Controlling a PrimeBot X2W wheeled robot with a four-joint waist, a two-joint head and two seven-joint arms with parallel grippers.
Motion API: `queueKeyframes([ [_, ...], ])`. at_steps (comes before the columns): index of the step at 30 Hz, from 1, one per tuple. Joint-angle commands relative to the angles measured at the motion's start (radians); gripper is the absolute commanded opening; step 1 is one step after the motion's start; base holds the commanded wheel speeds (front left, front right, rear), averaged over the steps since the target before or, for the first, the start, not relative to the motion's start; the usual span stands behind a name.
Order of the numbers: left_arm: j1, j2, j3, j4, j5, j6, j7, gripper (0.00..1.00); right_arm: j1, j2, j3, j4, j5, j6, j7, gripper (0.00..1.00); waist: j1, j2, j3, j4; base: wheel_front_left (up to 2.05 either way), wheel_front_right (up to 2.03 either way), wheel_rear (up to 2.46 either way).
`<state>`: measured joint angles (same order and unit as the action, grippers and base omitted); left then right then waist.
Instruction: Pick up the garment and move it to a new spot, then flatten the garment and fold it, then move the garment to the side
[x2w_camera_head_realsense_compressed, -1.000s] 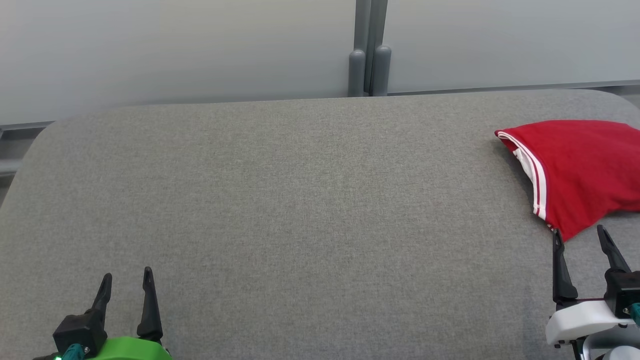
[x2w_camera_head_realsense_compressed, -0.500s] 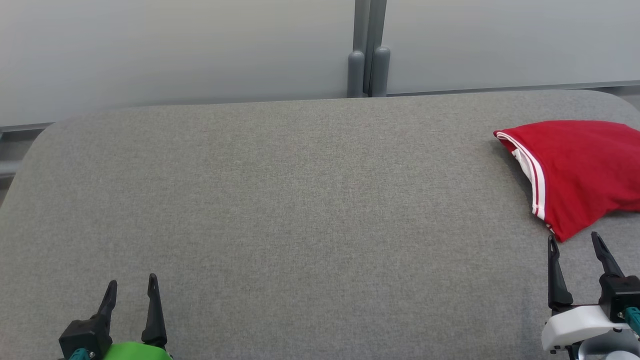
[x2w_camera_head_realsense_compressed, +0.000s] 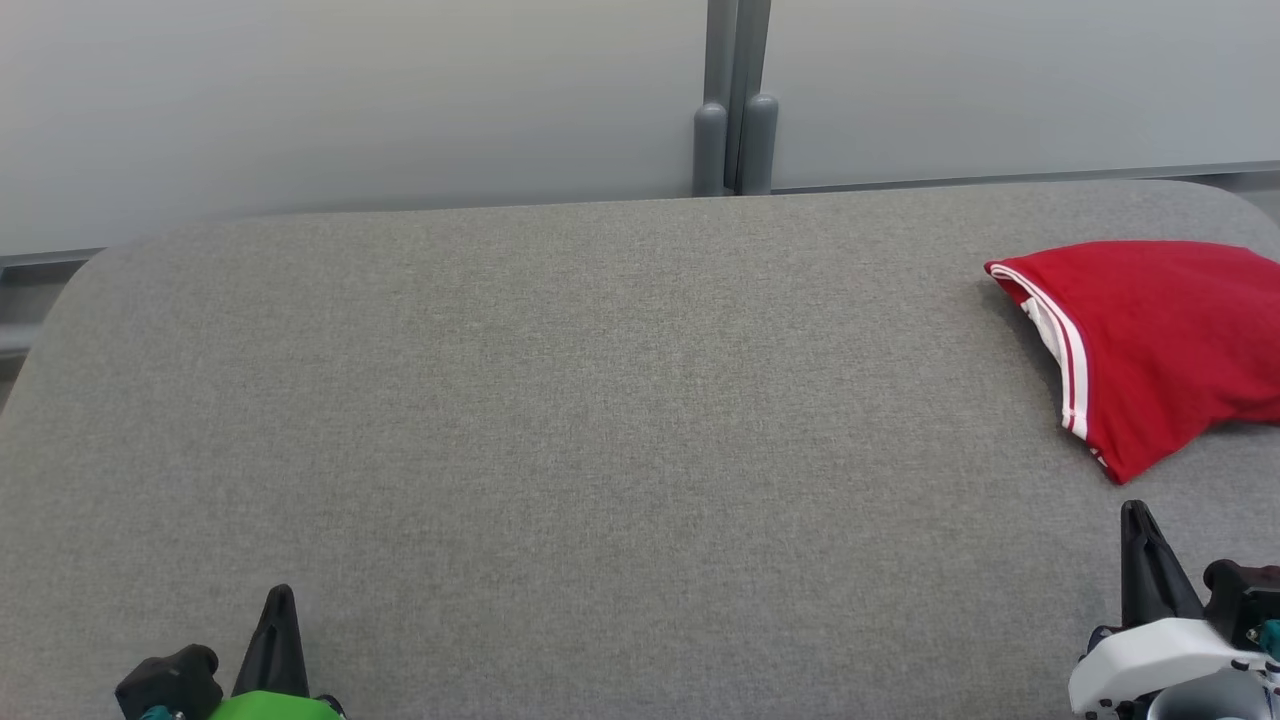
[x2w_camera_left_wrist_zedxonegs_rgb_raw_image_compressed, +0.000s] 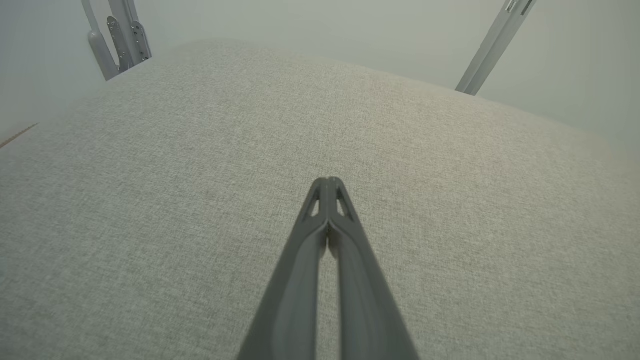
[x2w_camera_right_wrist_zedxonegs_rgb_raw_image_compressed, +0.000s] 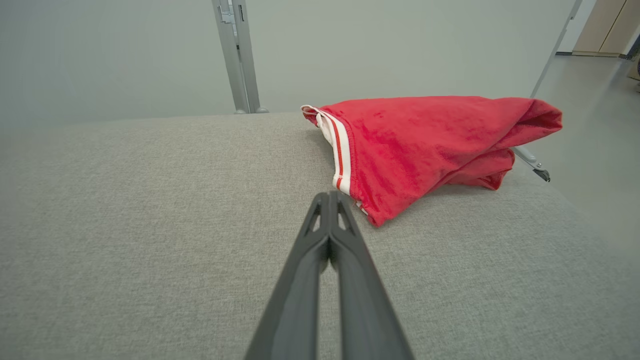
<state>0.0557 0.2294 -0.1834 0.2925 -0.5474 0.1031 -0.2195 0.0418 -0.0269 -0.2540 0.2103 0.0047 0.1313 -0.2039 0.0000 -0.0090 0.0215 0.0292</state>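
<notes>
In the head view, the red garment (x2w_camera_head_realsense_compressed: 1160, 340) was seen lying loosely folded at the right edge of the grey padded tabletop (x2w_camera_head_realsense_compressed: 600, 400), nearer to the far right corner. Part of it was cut off by the border of the picture. Its white-striped hem (x2w_camera_head_realsense_compressed: 1070, 370) was turned toward the middle of the tabletop. The left gripper (x2w_camera_head_realsense_compressed: 279, 605) was found at the near edge, toward the left corner, with its jaws pressed together on nothing. The right gripper (x2w_camera_head_realsense_compressed: 1136, 520) was found at the near edge by the right corner, its jaws likewise closed and empty. It was just beside the nearest tip of the garment, and a thin strip of grey surface was seen between them. Wide open surface was offered by the middle and the left of the tabletop. A grey post (x2w_camera_head_realsense_compressed: 732, 100) was seen behind the far edge.

In the left wrist view, the two fingers (x2w_camera_left_wrist_zedxonegs_rgb_raw_image_compressed: 300, 280) were seen joined at the tips above the grey surface, which ran on to the rounded far edge.

In the right wrist view, the closed fingers (x2w_camera_right_wrist_zedxonegs_rgb_raw_image_compressed: 300, 290) were pointed at the striped hem. The garment was seen to reach the right edge, with the floor (x2w_camera_right_wrist_zedxonegs_rgb_raw_image_compressed: 600, 150) beyond it.
</notes>
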Motion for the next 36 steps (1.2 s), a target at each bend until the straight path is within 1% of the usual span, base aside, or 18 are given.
queueKeyframes([
  [1,-0.023,-0.002,0.021,-0.016,-0.047,-0.012,0.011,0.00,-0.026,-0.009,0.004,-0.013,0.071,0.000,0.010,0.00,0.0000,0.0006,0.000,0.000,0.00,0.00,0.00],
  [18,-0.059,-0.042,0.081,-0.024,-0.279,-0.063,0.083,0.00,-0.046,-0.014,0.043,-0.016,0.425,0.000,0.072,0.00,0.0000,0.0019,-0.003,-0.005,0.00,0.00,0.00],
  [36,-0.088,-0.075,0.132,-0.030,-0.472,-0.106,0.142,0.00,-0.072,-0.017,0.063,-0.006,0.714,0.000,0.134,0.00,0.0000,0.0031,-0.006,-0.009,0.00,0.00,0.00],
])
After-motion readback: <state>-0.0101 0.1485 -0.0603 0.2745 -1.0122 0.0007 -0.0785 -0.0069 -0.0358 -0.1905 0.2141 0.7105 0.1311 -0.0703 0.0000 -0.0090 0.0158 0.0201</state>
